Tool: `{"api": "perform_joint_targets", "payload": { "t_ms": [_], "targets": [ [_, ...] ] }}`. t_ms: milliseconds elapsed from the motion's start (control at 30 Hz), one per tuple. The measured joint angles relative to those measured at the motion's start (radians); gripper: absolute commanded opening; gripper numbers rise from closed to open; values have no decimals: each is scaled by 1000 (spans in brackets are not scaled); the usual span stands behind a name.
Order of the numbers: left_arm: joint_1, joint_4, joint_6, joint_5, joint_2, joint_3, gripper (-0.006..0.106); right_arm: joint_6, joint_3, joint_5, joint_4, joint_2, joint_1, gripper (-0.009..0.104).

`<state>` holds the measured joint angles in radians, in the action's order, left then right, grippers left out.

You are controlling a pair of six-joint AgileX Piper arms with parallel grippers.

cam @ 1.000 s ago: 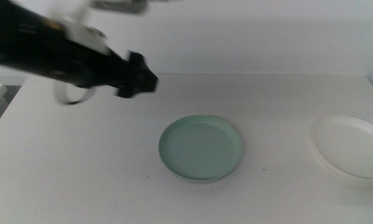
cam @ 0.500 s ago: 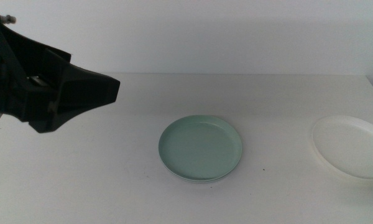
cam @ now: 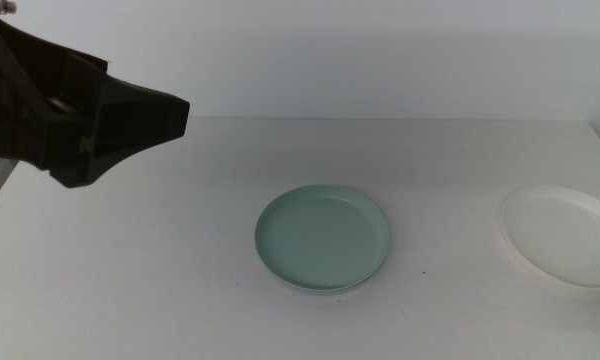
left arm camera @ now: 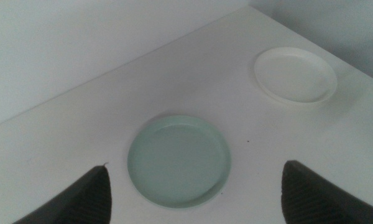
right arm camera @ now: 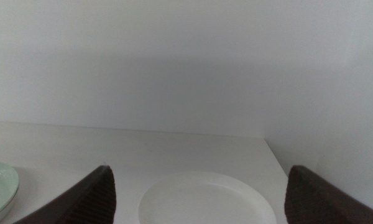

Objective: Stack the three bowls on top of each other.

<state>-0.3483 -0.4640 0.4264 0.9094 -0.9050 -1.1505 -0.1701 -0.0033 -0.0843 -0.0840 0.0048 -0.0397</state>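
The mint green bowl (cam: 322,236) sits at the table's middle, and a thin paler rim (cam: 325,290) under its near edge looks like the light grey bowl beneath it. Alone near the right edge lies the white bowl (cam: 564,235). My left gripper (cam: 145,130) hangs open and holds nothing, high over the table's left side, well away from the bowls. Its wrist view takes in the green bowl (left arm camera: 178,160) and the white bowl (left arm camera: 294,75). My right gripper (right arm camera: 202,199) is outside the middle view. It is open, with the white bowl (right arm camera: 206,200) just ahead of its jaws.
The white table (cam: 180,260) ends at a pale wall (cam: 380,50) behind. Its right edge runs close past the white bowl. Bare tabletop lies between the two bowl spots.
The left arm has drawn back from above the table's middle to the left and now holds almost still. The bowls have not moved.
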Motion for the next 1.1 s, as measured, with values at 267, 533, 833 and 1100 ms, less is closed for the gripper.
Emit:
{"api": "perform_joint_targets", "payload": {
  "t_ms": [267, 533, 833, 1100],
  "targets": [
    [0, 0, 0, -11, 0, 0, 94, 2, 0, -27, 0, 0, 0, 84],
    [0, 2, 0, -12, 0, 2, 94, 145, -121, -120, 0, 132, 0, 84],
    [0, 7, 0, -12, 0, 2, 94, 295, -583, -526, -20, 554, 0, 84],
    [0, 8, 13, -12, 0, 2, 94, 470, -751, -696, 78, 788, 0, 84]
  ]
}}
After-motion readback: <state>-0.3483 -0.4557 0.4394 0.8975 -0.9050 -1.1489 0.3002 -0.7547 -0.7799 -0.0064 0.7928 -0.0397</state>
